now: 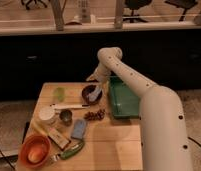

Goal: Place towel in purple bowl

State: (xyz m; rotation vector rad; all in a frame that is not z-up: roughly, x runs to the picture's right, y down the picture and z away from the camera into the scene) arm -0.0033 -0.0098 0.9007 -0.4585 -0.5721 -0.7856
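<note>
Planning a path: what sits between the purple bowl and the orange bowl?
The metal cup, in the camera view; the gripper hovers by the purple bowl.

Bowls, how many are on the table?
2. The purple bowl sits beside the green tray, close to the gripper, with the towel in it. The orange bowl is at the near left corner. None seems hidden.

Counting up on the table (114, 145): 2 bowls, that's 1 purple bowl (87, 95) and 1 orange bowl (35, 150). 1 towel (96, 93), sitting in the purple one. 1 green tray (123, 98), 1 metal cup (66, 116), 1 blue-grey pad (79, 128), 1 bunch of grapes (95, 115), 1 white tub (46, 114). And 1 gripper (93, 81), jaws apart, just above the purple bowl's far rim
</note>
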